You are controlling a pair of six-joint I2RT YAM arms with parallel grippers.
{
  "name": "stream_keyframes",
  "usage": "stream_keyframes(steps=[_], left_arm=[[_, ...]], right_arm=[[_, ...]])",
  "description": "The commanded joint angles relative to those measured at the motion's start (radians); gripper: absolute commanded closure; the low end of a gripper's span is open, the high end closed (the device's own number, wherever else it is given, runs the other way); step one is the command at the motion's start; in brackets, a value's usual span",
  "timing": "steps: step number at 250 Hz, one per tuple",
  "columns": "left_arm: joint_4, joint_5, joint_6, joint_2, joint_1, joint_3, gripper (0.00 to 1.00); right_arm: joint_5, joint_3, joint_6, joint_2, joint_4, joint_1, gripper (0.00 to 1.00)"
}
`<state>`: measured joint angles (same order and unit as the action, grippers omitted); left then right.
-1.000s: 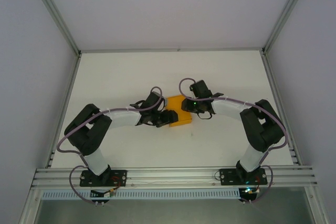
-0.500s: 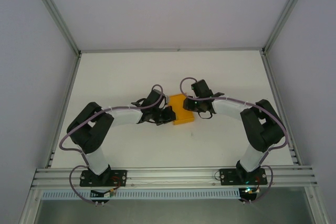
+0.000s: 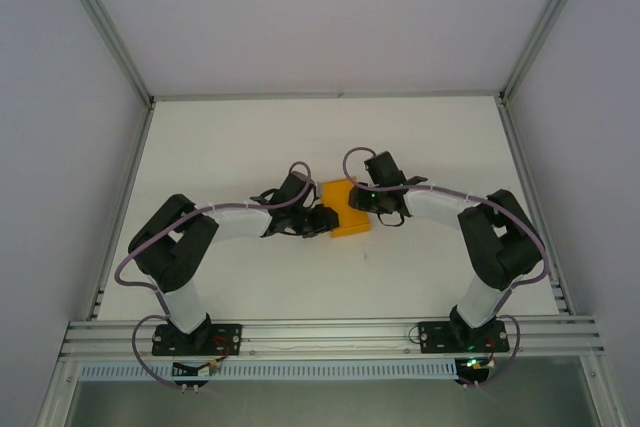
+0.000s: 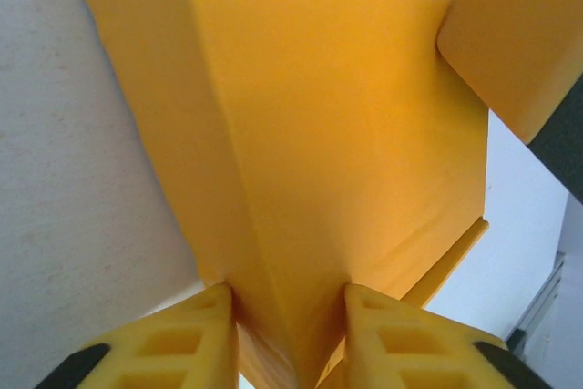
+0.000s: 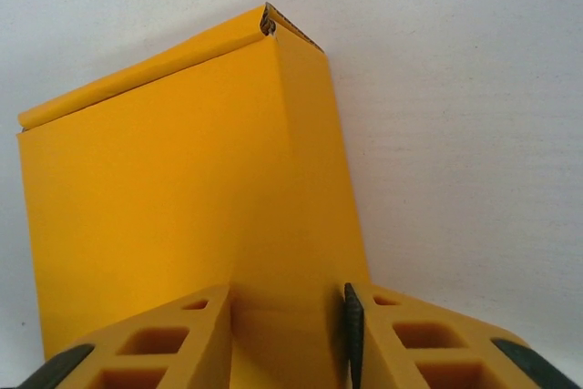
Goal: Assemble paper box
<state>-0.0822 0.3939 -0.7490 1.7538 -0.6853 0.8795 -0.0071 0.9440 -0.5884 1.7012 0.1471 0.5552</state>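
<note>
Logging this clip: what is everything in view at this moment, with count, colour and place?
paper box: one, orange-yellow card, folded into a small box shape, mid-table between the two grippers.
table: one, white, under the box and arms.
frame rails: several, silver metal, along the near edge and up the corners of the enclosure.
enclosure walls: pale grey, around the far side and both sides of the table.
left arm: one, black and white, reaching in from the near left.
right arm: one, black and white, reaching in from the near right.
left gripper: one, yellow fingers, closed on a folded edge of the box.
right gripper: one, yellow fingers, on the box's right edge.
</note>
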Motion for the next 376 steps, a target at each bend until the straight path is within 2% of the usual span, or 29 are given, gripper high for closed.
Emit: stream_keyframes(steps=[1, 41, 66, 78, 92, 106, 148, 165, 174, 199, 217, 228, 256, 268, 280, 301, 310, 324, 347, 356, 376], left_arm=[[0.057, -0.102, 0.033, 0.016, -0.001, -0.020, 0.60], [0.114, -0.148, 0.072, -0.032, -0.005, 0.016, 0.44], [0.141, -0.185, 0.088, -0.074, -0.004, 0.031, 0.25], [0.159, -0.199, 0.095, -0.093, -0.004, 0.039, 0.19], [0.179, -0.217, 0.105, -0.111, -0.004, 0.045, 0.12], [0.190, -0.227, 0.116, -0.129, -0.004, 0.049, 0.00], [0.282, -0.324, 0.161, -0.206, -0.005, 0.080, 0.00], [0.336, -0.418, 0.192, -0.265, -0.003, 0.094, 0.00], [0.377, -0.483, 0.215, -0.301, -0.001, 0.105, 0.00], [0.490, -0.740, 0.270, -0.397, 0.016, 0.129, 0.00], [0.531, -0.971, 0.283, -0.451, 0.055, 0.109, 0.00], [0.537, -1.031, 0.292, -0.482, 0.108, 0.088, 0.00], [0.372, -1.085, 0.417, -0.529, 0.258, -0.042, 0.00], [0.239, -1.101, 0.452, -0.537, 0.319, -0.112, 0.00], [0.133, -1.057, 0.472, -0.544, 0.385, -0.177, 0.00], [-0.021, -0.918, 0.494, -0.557, 0.483, -0.271, 0.00], [-0.132, -0.889, 0.534, -0.544, 0.500, -0.323, 0.00], [-0.340, -0.902, 0.589, -0.494, 0.505, -0.408, 0.00], [-0.574, -0.889, 0.654, -0.376, 0.512, -0.478, 0.00], [-0.535, -0.868, 0.659, -0.365, 0.513, -0.451, 0.00], [-0.516, -0.775, 0.706, -0.326, 0.523, -0.414, 0.00]], right_arm=[[0.011, -0.036, 0.011, 0.030, 0.226, 0.019, 0.60], [0.076, 0.023, 0.033, 0.006, 0.267, 0.017, 0.50], [0.098, 0.069, 0.046, -0.006, 0.282, 0.016, 0.45], [0.108, 0.093, 0.055, -0.011, 0.285, 0.014, 0.40], [0.111, 0.122, 0.071, -0.018, 0.286, 0.013, 0.39], [0.115, 0.147, 0.082, -0.025, 0.281, 0.012, 0.36], [0.130, 0.197, 0.108, -0.063, 0.270, 0.001, 0.22], [0.135, 0.193, 0.119, -0.103, 0.252, -0.010, 0.14], [0.135, 0.185, 0.125, -0.132, 0.242, -0.021, 0.00], [0.159, 0.146, 0.153, -0.224, 0.224, -0.066, 0.00], [0.203, 0.088, 0.184, -0.298, 0.190, -0.116, 0.00], [0.220, 0.038, 0.209, -0.341, 0.150, -0.154, 0.00], [0.249, -0.084, 0.292, -0.422, 0.050, -0.254, 0.00], [0.295, -0.144, 0.328, -0.442, -0.024, -0.289, 0.00], [0.326, -0.202, 0.349, -0.455, -0.099, -0.323, 0.00], [0.293, -0.315, 0.408, -0.475, -0.289, -0.373, 0.00], [0.292, -0.380, 0.445, -0.468, -0.430, -0.383, 0.00], [0.305, -0.471, 0.481, -0.442, -0.641, -0.396, 0.00], [0.300, -0.551, 0.487, -0.384, -0.868, -0.424, 0.00], [0.280, -0.581, 0.481, -0.351, -0.967, -0.440, 0.00], [0.215, -0.596, 0.460, -0.286, -1.034, -0.471, 0.00]])
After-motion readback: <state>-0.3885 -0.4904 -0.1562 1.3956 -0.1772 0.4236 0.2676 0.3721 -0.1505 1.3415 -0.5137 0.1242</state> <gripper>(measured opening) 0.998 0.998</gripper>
